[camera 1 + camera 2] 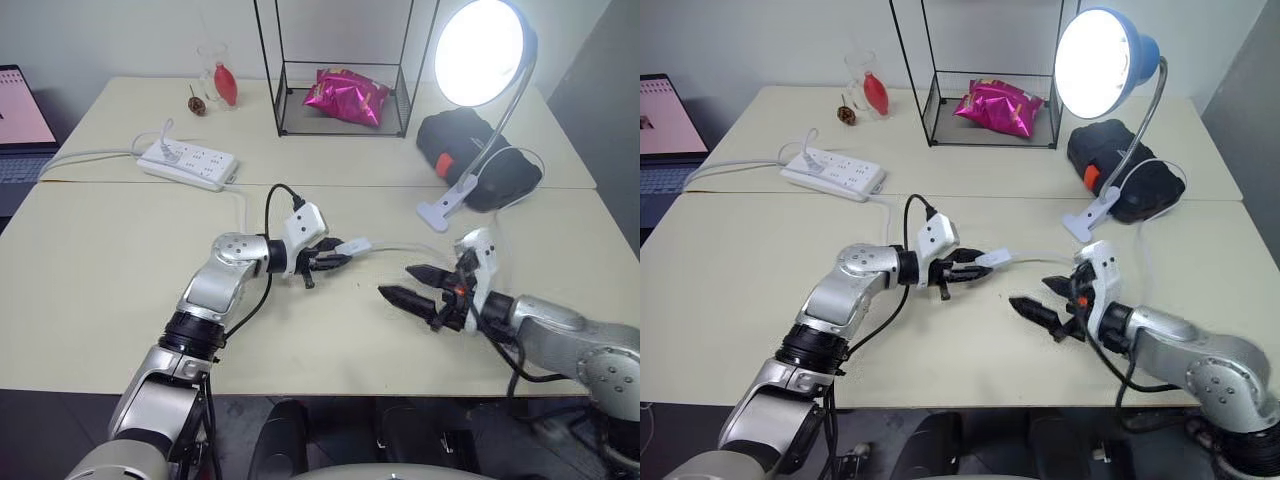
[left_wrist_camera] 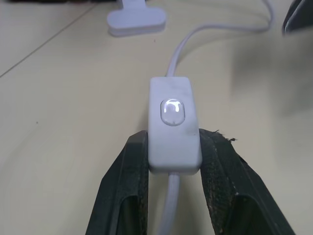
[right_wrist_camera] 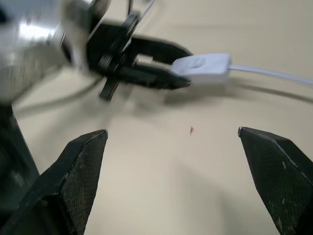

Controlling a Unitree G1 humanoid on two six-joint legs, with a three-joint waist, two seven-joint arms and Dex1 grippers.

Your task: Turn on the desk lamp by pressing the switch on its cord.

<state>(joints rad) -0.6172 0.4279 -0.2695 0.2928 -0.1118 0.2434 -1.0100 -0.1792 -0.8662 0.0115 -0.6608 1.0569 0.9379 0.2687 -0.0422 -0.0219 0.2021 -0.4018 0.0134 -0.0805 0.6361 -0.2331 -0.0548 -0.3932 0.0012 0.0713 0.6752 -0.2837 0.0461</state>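
Observation:
The desk lamp (image 1: 483, 50) stands at the back right with its blue shade glowing brightly, its silver gooseneck curving down to the white clamp base (image 1: 445, 208). Its thin white cord (image 1: 400, 247) runs across the table to the small white switch (image 1: 354, 245). My left gripper (image 1: 335, 260) is shut on the switch, a black finger on each long side, and the oval button (image 2: 172, 111) faces up. My right gripper (image 1: 397, 281) hovers open just to the right of the switch, apart from it, with nothing between its fingers (image 3: 80, 161).
A white power strip (image 1: 188, 163) lies at the back left, with a laptop (image 1: 20, 120) at the left edge. Behind are a black wire frame holding a pink bag (image 1: 347, 95), a glass with a red object (image 1: 222, 80), and a black case (image 1: 480, 150) under the lamp.

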